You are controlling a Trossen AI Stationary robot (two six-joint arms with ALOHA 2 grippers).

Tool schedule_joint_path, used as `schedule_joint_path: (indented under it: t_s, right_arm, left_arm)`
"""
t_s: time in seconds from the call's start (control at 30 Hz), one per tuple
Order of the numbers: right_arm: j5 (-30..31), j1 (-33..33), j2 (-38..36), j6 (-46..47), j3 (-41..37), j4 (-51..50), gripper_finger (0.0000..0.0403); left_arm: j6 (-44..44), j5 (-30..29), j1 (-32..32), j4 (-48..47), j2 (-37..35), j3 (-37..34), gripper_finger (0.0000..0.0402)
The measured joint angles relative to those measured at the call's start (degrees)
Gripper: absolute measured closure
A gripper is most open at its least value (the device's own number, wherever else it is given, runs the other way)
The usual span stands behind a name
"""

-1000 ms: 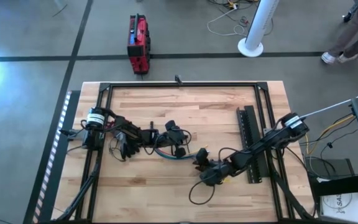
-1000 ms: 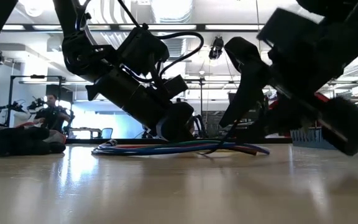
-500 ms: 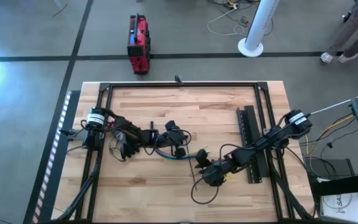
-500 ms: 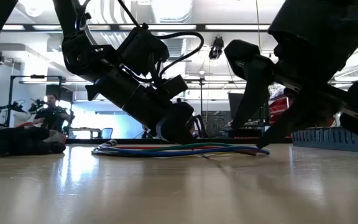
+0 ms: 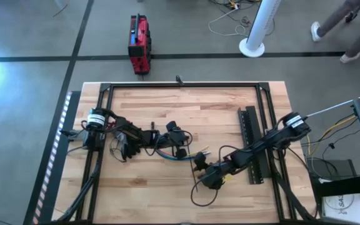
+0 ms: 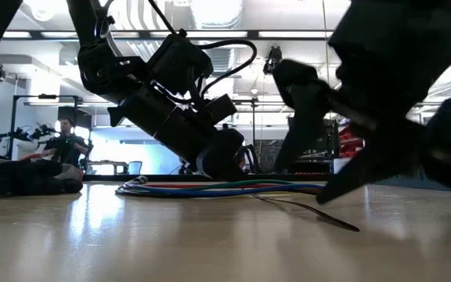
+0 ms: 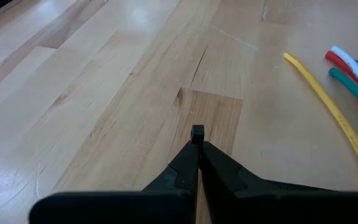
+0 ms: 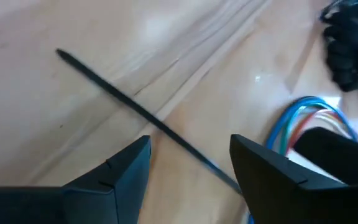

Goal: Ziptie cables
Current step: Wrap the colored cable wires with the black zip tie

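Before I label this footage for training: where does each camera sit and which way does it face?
High: overhead, straight down on the table, both arms.
Low: table height, looking across at the cables, arms overhead.
Left wrist: past the shut left gripper at bare wood, wire ends.
Right wrist: between the open right gripper fingers at the ziptie.
Low and right wrist share the ziptie.

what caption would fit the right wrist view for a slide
Right gripper, fingers open, poised over the thin black ziptie lying on the wooden table, the cables just beyond.
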Motion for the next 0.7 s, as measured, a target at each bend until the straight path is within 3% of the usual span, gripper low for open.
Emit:
schedule_joint_path:
  t_s: [0.37,0.53,0.7]
  right_arm:
    - [-4.8,-0.6,-0.8,11.6,0.0,2.8,0.0187]
    - [-10.7,-0.6,0.7,15.9,-0.1,4.9,0.0158]
    - [-12.0,0.2,4.0,18.2,-0.1,9.6,0.012]
  left_arm:
    - [-0.2,0.0,0.0,0.0,0.0,0.0,0.0402]
    - [-0.2,0.0,0.0,0.0,0.0,0.0,0.0402]
    - [-0.2,0.0,-0.1,0.0,0.0,0.0,0.0402]
